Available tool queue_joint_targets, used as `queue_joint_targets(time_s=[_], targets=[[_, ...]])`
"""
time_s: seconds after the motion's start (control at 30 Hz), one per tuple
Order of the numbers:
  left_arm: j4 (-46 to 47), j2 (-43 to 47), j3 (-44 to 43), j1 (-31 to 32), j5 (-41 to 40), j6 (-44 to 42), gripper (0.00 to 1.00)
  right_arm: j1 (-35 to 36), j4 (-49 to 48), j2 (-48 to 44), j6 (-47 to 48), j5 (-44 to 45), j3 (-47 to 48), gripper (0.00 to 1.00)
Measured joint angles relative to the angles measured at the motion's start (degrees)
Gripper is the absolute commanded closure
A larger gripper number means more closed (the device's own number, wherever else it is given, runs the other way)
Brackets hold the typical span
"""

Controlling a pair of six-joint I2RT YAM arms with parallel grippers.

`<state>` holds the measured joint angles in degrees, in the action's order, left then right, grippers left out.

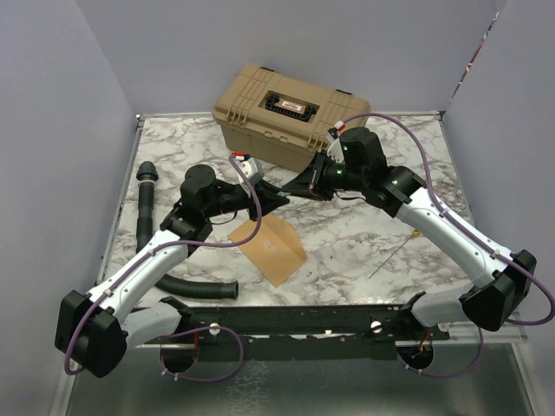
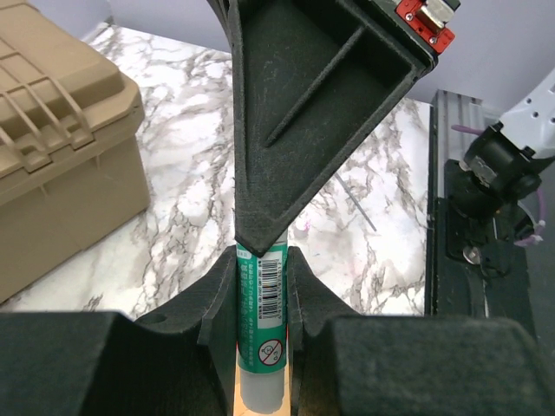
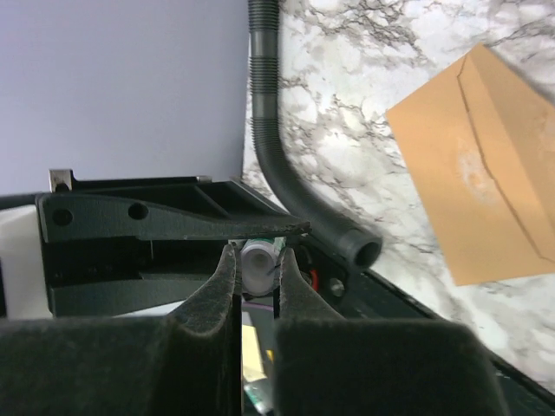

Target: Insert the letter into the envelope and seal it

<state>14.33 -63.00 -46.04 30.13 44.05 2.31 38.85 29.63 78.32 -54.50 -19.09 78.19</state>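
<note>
The envelope (image 1: pixel 273 250) lay flat on the marble table (image 1: pixel 364 234), lower centre of the top view, just below the two grippers and touched by neither. No separate letter showed anywhere. Judged already inside, but the pictures could not confirm it. In the right wrist view the flap looked open, spread out flat, with a pale blotch on the paper; not yet sealed.

The left gripper (image 2: pixel 262 277) was clamped around a green-labelled glue stick (image 2: pixel 263 347), held in the air above the table. The right gripper (image 3: pixel 257 253) had its fingers shut just short of the stick's white end (image 3: pixel 257 263), meeting the left one tip to tip at the centre of the top view. Judged step: uncapping or passing the glue. Insertion was probably done; gluing and pressing the flap were left.

Around: a tan case (image 1: pixel 282 113) sat upper centre, behind the grippers and well apart from the envelope. A black ribbed hose (image 1: pixel 143 217) ran down the left side and curled to the lower left, its open end near the envelope's lower left corner but not touching. A thin rod (image 1: pixel 392 258) lay right of the envelope. Nothing lay on the envelope. The hose end was judged the nearest obstacle for the left arm.
</note>
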Motion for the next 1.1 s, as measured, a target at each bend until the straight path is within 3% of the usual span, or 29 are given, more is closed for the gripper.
queue_joint_targets(time_s=[0.07, 0.13, 0.3, 0.53, 0.63, 0.77, 0.93, 1.1], targets=[[0.2, 1.0, 0.4, 0.0, -0.9, 0.1, 1.0, 0.2, -0.7, 0.2, -3.2, 0.3, 0.0, 0.55], [0.5, 1.8, 1.0, 0.0, -1.9, 0.2, 1.0, 0.2, -2.4, 0.5, -4.5, 0.3, -0.1, 0.36], [0.6, 4.7, 3.5, 0.0, -2.6, 1.5, 1.0, -0.7, -4.9, 1.7, -1.0, -1.2, 1.2, 0.31], [0.6, 5.0, 3.8, 0.0, -3.6, 1.3, 1.0, -0.7, -2.8, 5.0, 5.2, -7.5, 4.2, 0.47], [0.7, 5.0, 3.8, 0.0, -4.1, 1.1, 1.0, -0.7, -1.2, 6.7, 6.9, -9.0, 5.7, 0.49], [0.7, 4.9, 3.8, 0.0, -4.9, 1.1, 1.0, -0.7, 0.6, 7.5, 8.6, -10.5, 6.3, 0.64], [0.7, 4.9, 3.8, 0.0, -6.4, 1.1, 1.0, -0.7, 1.6, 8.2, 9.6, -12.8, 7.8, 0.72], [0.6, 5.1, 3.8, 0.0, -7.6, 1.2, 1.0, -1.0, 1.8, 8.9, 10.1, -13.7, 8.1, 0.95]])
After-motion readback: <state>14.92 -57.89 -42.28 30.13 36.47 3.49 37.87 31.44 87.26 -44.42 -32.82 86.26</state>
